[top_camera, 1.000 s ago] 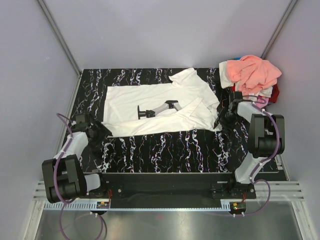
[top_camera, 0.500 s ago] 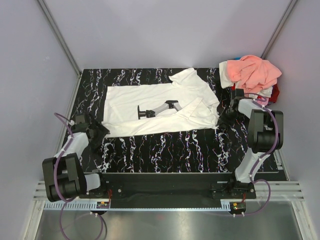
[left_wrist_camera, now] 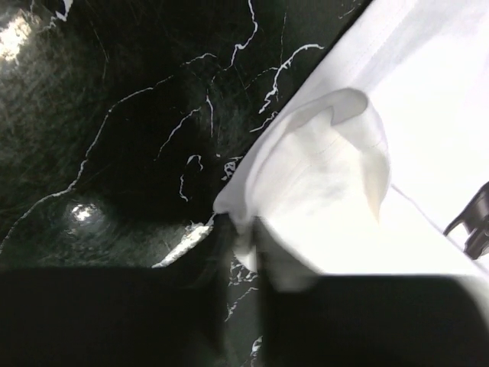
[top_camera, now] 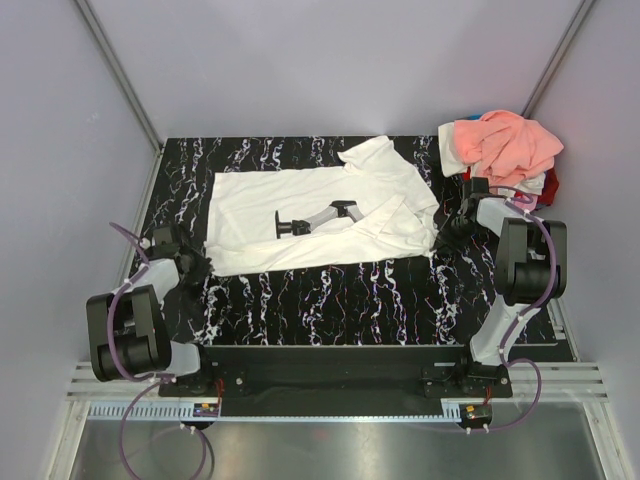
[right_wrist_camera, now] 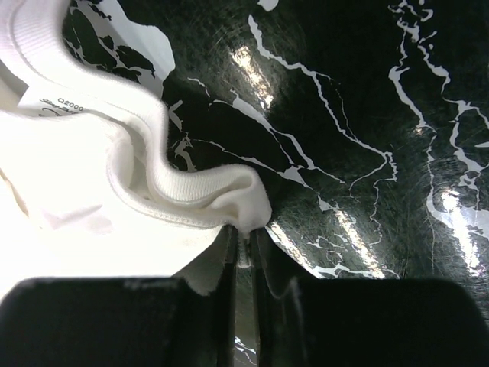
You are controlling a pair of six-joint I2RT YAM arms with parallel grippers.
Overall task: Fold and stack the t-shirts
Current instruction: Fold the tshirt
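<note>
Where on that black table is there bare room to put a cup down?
Widest: the near strip of table between the white t-shirt and the table's near edge. Smaller: the far left corner beside the shirt. Crowded: the far right, with the shirt pile and the right gripper; the left gripper pinches the shirt's near-left corner.

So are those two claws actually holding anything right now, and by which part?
Both hold the white cloth t-shirt: the left gripper pinches its near hem corner, the right gripper its ribbed collar.
</note>
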